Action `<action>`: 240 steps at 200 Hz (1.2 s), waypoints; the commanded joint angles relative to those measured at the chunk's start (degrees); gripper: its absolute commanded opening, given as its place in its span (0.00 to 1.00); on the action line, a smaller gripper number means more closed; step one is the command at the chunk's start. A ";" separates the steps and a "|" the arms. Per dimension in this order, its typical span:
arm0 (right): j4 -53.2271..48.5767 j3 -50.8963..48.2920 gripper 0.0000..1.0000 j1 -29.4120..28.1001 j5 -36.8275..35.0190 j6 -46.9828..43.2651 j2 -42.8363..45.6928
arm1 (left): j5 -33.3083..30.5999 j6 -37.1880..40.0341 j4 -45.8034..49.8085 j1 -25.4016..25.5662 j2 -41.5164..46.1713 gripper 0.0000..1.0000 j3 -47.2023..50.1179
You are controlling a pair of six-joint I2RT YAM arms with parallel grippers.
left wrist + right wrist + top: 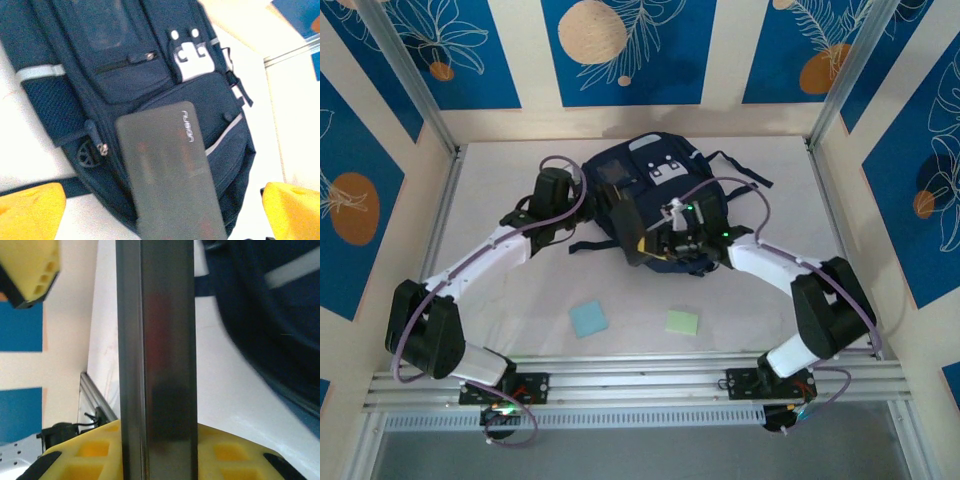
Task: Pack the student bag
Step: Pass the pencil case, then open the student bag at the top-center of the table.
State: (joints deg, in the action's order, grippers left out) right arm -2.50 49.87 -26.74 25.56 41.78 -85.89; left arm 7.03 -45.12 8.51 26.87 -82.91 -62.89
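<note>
Both left fingers [30, 210] gape wide; right fingers [70, 465] pinch grey slab [160, 340].

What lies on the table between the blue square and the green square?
Nothing. In the top view the white table between the blue square and the green square is bare.

Bright, even light; wrist pictures soft
From above, the white table [620, 290] is lit evenly, with only faint, soft shadows. In the left wrist view the table burns out to blank white and the backpack [135, 80] looks slightly blurred. In the right wrist view the grey case [160, 365] carries a dull reddish sheen, the backpack behind it smeared out of focus
</note>
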 commanded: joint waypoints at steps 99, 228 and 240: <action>-19.89 -9.97 0.21 32.28 -3.95 -5.42 28.69 | -1.42 33.66 21.02 15.32 -30.63 0.80 -32.89; -21.40 -11.96 0.20 39.93 1.40 -4.69 34.56 | -22.79 47.21 26.39 19.90 -46.84 0.49 -45.34; -21.40 -11.88 0.20 39.93 1.45 -4.60 34.73 | -21.26 46.69 26.83 19.71 -47.16 0.25 -46.15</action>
State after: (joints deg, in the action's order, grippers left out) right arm -24.56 37.80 12.84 24.43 37.74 -52.90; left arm -10.63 0.89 33.93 47.11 -128.46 -106.59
